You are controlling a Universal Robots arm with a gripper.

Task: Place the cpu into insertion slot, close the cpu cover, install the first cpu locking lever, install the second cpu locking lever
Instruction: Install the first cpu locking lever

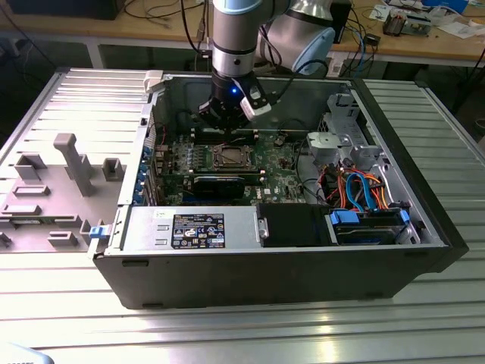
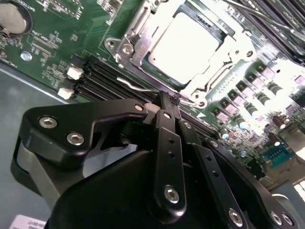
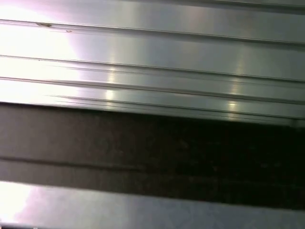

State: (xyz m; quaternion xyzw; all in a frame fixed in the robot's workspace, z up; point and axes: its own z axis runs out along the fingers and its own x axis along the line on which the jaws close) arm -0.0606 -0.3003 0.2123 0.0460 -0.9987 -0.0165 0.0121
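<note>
- The gripper (image 1: 225, 121) hangs low inside the open computer case (image 1: 424, 220), directly over the green motherboard (image 1: 276, 163), just behind the socket in the exterior view.
- In the second wrist view, the gripper (image 2: 170, 98) has its black fingers drawn together to a point; the jaws look closed, or very nearly, with nothing of any size between them.
- The cpu (image 2: 187, 44) sits in the insertion slot (image 2: 125, 47), its pale metal top glaring bright, square to the socket.
- The cpu cover (image 2: 224, 47) looks to be lying flat around the chip, framing it; that reads as already closed, though the glare makes it hard to be sure.
- A thin wire locking lever (image 2: 136, 86) runs along the socket edge nearest the fingertips (image 2: 164, 98), its long axis at a slight angle to that edge and its free end out over the dark memory slots (image 2: 95, 78) beside it.
- The key relation: the fingertips sit right at that lever, just off the socket's near corner; whether they touch the wire I cannot tell.
- In the exterior view the insertion slot (image 1: 228, 157) lies just in front of the gripper, toward the camera.
</note>
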